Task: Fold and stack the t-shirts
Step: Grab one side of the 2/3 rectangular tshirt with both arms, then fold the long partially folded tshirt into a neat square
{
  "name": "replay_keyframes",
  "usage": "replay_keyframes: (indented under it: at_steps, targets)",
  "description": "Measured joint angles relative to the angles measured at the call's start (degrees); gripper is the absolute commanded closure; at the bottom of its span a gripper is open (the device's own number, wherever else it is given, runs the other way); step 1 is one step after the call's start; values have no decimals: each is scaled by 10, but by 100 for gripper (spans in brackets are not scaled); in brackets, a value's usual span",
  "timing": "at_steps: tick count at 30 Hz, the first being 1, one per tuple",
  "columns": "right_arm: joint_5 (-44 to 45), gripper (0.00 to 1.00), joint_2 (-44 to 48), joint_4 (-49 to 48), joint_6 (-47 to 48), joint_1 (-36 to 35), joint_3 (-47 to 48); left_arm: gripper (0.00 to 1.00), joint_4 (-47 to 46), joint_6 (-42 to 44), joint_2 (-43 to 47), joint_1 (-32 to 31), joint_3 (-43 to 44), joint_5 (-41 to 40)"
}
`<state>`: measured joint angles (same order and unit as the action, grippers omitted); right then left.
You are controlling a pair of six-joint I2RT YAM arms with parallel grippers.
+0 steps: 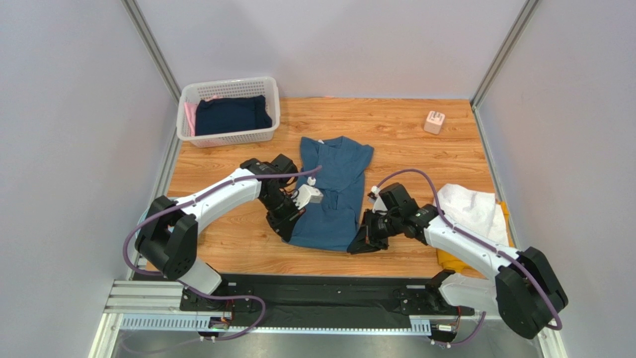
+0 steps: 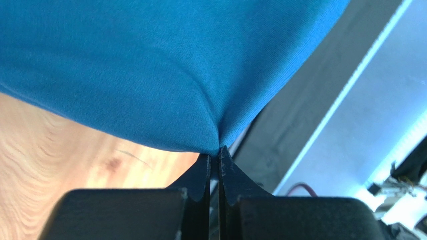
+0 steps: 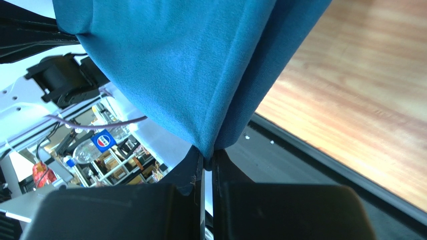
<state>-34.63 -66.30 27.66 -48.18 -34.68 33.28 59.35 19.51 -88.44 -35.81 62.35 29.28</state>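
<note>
The left fingers (image 2: 200, 180) and the right fingers (image 3: 193, 172) each pinch a hem corner of the teal t-shirt (image 1: 336, 186), at 7 and 5 o'clock of the garment, probably so that the hem can be carried toward the collar at 12 for a fold. The shirt lies in the middle of the surface (image 1: 418, 156). The basket (image 1: 228, 83) sits at 11 o'clock, and the white t-shirt (image 1: 470, 209) rests on the yellow t-shirt (image 1: 451, 261) at 4 o'clock, seemingly as the stack.

The left arm (image 1: 216, 195) reaches inward, the left gripper (image 2: 218, 152) clamped tight on the tee's (image 1: 336, 175) near-left corner. The right arm (image 1: 466, 240) mirrors it (also angled inward), the right gripper (image 3: 207, 156) pinching the near-right corner.
</note>
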Motion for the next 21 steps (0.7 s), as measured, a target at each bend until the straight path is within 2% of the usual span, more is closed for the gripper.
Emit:
replay_keyframes:
  at_steps: [12, 18, 21]
  targets:
    - [4, 100, 90, 43, -50, -51, 3, 100, 117, 26, 40, -20, 58, 7]
    - [38, 100, 87, 103, -37, -27, 83, 100, 138, 24, 37, -20, 120, -24]
    - [51, 100, 64, 121, -15, 10, 141, 100, 155, 21, 20, -19, 196, -51]
